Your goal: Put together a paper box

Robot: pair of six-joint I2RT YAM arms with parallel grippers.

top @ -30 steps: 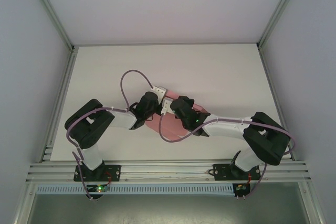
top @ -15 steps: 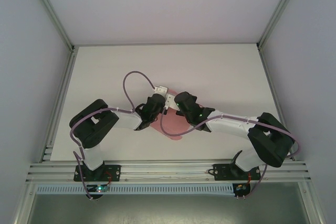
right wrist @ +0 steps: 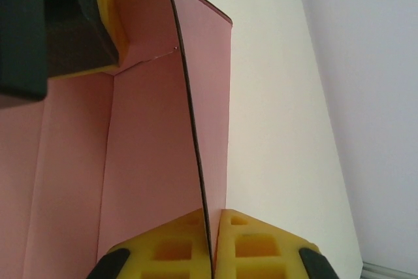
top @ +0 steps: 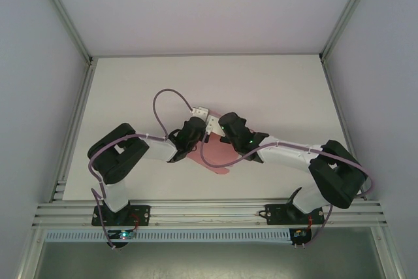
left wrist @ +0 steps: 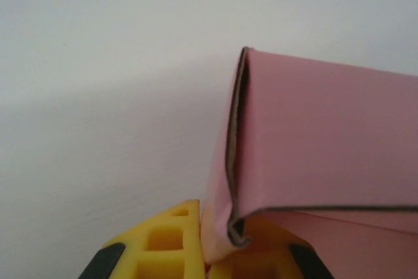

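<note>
While my left gripper pinches a folded corner of the paper box, my right gripper clamps another panel's edge, both closed tight on it.

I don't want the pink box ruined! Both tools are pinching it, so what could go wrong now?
1. The left tool pinches a corner of the box that looks curled there; a hard pull might crumple or tear it.
2. The right tool grips just a thin edge, so the box could slip out.
3. Seen from above, both tools sit very close together and might bump.
</note>
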